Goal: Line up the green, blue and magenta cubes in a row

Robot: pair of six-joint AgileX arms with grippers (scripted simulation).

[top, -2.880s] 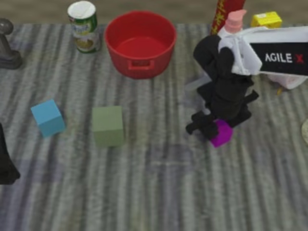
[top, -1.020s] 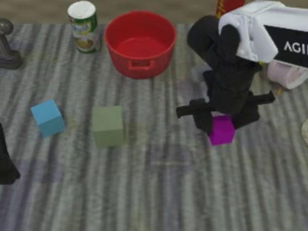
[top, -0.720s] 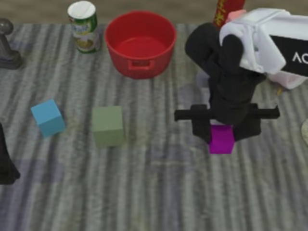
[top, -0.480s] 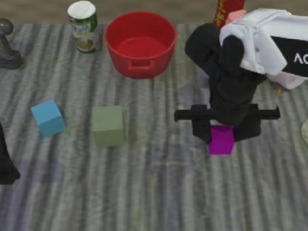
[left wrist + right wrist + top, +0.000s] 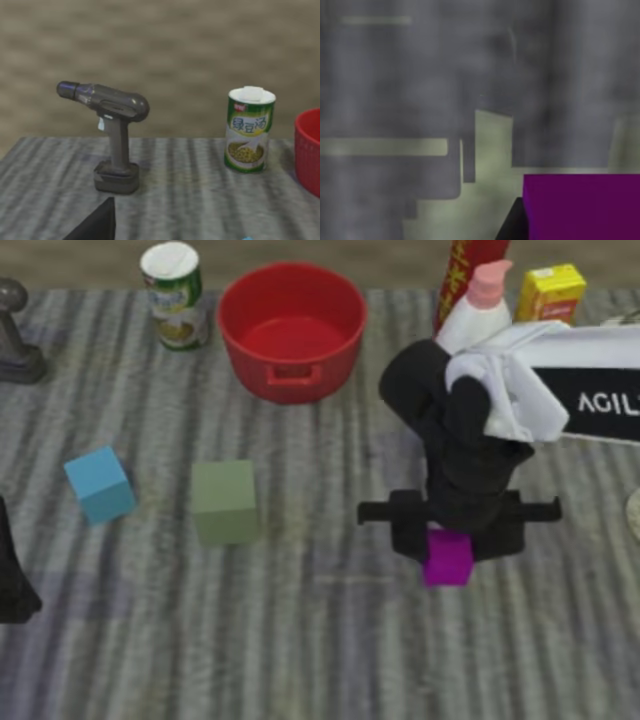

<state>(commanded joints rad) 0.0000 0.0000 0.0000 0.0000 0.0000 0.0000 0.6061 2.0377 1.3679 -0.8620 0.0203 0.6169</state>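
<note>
The sage-green cube (image 5: pixel 225 502) rests on the cloth left of centre, and the sky-blue cube (image 5: pixel 100 484) sits apart from it, farther left. The small magenta cube (image 5: pixel 447 557) is right of centre between the black fingers of my right gripper (image 5: pixel 450 538), which is shut on it. In the right wrist view the magenta cube (image 5: pixel 580 205) fills the lower corner beside one dark finger (image 5: pixel 512 225), with the cloth close below. My left gripper (image 5: pixel 12 585) stays parked at the table's left edge.
Along the back stand a red bowl (image 5: pixel 291 328), a green can (image 5: pixel 175 295), a drill (image 5: pixel 15 335), a pink-capped bottle (image 5: pixel 475 310), a yellow box (image 5: pixel 552 290) and a red tube (image 5: pixel 462 270). Open cloth lies between the green and magenta cubes.
My right gripper turned its wrist and carried the magenta cube toward the front edge and slightly left. The green and blue cubes and the left arm stayed put.
</note>
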